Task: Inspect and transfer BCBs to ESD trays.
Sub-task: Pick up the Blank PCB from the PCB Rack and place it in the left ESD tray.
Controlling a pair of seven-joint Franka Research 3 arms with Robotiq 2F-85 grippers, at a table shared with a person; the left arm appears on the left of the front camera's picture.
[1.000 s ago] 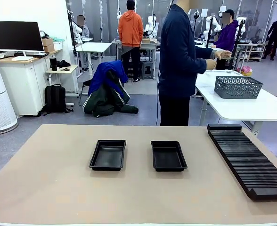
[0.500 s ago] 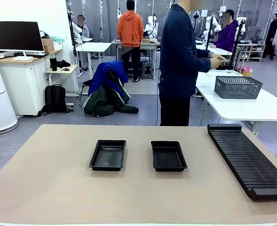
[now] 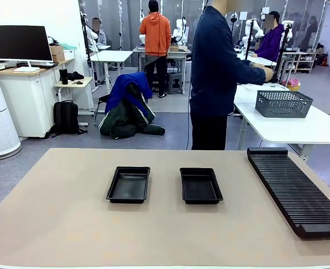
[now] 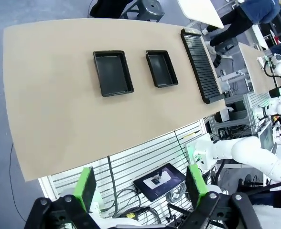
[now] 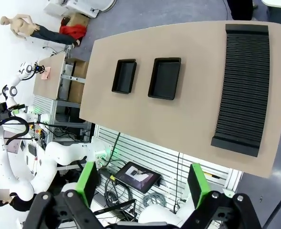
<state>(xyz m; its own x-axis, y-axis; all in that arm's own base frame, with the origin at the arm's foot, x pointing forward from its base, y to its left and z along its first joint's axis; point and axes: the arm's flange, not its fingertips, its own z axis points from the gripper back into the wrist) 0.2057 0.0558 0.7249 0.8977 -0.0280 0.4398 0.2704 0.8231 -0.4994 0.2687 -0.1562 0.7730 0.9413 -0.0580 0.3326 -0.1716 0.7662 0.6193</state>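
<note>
Front view first: the two ESD trays (image 3: 128, 184) (image 3: 201, 185) sit side by side in the middle of the table (image 3: 58, 224), a gap between them, long sides running away from me. Both floors are bare, with no BCBs in either. I reckon they're parked centrally so either arm can reach one. The ribbed rack (image 3: 294, 190) lies along the right edge, well apart from the trays. The person (image 3: 215, 73) stands at the far side, turned to the neighbouring white table, hand (image 3: 267, 72) raised above the mesh basket (image 3: 283, 103), probably fetching boards, though I can't tell what the hand has.

Left wrist view: the left gripper (image 4: 141, 186) hangs high over my side of the table, jaws spread wide, nothing between the green pads. Trays (image 4: 113, 73) (image 4: 161, 68) and rack (image 4: 201, 64) lie far below.

Right wrist view: the right gripper (image 5: 143, 183) is also up high, jaws fully apart and empty, with trays (image 5: 124, 76) (image 5: 165, 78) and rack (image 5: 241, 81) beneath. Both arms look parked clear, waiting for a board.
</note>
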